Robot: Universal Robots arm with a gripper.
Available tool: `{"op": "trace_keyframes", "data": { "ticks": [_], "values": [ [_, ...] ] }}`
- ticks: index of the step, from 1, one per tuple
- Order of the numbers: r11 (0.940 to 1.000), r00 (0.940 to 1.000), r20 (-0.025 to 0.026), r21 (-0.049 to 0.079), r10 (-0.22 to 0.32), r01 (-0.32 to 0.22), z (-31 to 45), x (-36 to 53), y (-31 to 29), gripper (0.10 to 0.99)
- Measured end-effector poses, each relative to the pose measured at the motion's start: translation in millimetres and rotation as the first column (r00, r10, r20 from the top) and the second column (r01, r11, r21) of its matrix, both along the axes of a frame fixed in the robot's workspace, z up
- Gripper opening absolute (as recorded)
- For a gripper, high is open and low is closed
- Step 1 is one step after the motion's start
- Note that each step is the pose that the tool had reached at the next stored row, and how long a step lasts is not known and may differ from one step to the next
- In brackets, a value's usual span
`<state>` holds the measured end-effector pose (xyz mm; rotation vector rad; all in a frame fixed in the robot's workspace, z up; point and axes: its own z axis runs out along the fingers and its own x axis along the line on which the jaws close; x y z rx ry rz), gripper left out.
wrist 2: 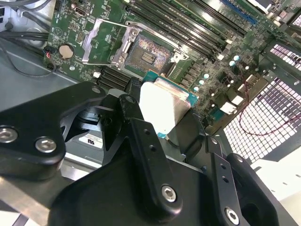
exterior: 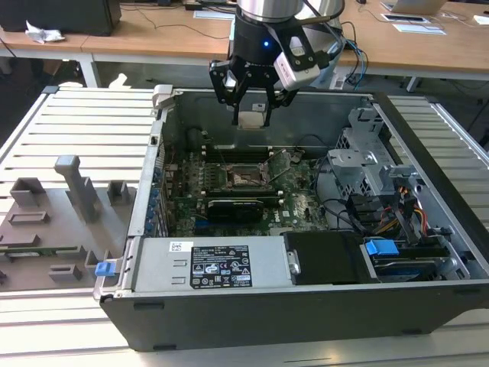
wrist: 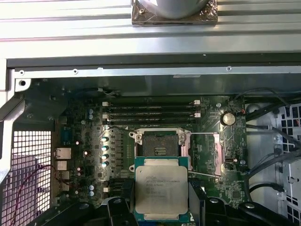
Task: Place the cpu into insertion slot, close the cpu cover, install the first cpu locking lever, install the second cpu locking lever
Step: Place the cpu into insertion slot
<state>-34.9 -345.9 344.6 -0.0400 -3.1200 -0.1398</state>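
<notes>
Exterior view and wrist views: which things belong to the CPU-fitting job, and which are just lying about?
Job in hand:
gripper, shut on the cpu
insertion slot, empty
cpu cover, open

Lying about:
grey holders beside the case
papers on the desk
black expansion card

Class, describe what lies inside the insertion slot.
Bare contacts only; the slot is empty. In the first wrist view, the cpu, held in the claw, covers one rim edge.

The black fingers (wrist 2: 134, 120) pinch the shiny square chip (wrist 2: 164, 106) between them. Past the fingers, the little dark socket (wrist 2: 146, 54) sits open on the green board (wrist 2: 113, 12), its metal cover (wrist 2: 101, 40) swung open beside it.
</notes>
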Motion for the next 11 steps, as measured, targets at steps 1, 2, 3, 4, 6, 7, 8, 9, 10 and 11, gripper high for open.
{"op": "trace_keyframes", "data": {
  "ticks": [1, 2, 3, 4, 6, 7, 8, 9, 10, 11],
  "values": [
    [1.0, 1.0, 0.0, 0.0, 0.0, 0.0, -0.2, 0.0, 0.0, 0.541],
    [1.0, 1.0, 0.0, 0.0, 0.0, 0.0, -0.3, 0.0, 0.0, 0.541],
    [1.0, 1.0, 0.0001, 0.0, 0.0, 0.0, -0.4, 0.0, 0.0, 0.541],
    [1.0, 1.0, 0.0001, 0.0, 0.0, 0.0, -0.9, 0.0, 0.0, 0.541],
    [1.0, 1.0, 0.0001, 0.0, 0.0, 0.0, -1.4, 0.0, 0.0, 0.541],
    [1.0, 1.0, 0.0, 0.0, 0.0, 0.0, -2.2, 0.0, 0.0, 0.541],
    [1.0, 1.0, 0.0, 0.0, 0.0, 0.0, -2.5, 0.0, 0.0, 0.541],
    [1.0, 1.0, 0.0001, 0.0, 0.0, 0.0, -2.8, 0.0, 0.0, 0.541],
    [1.0, 1.0, 0.0, 0.0, 0.0, 0.0, -3.0, 0.0, 0.0, 0.541],
    [1.0, 1.0, 0.0, 0.0, 0.0, 0.0, -3.3, 0.0, 0.0, 0.541]
  ]
}}
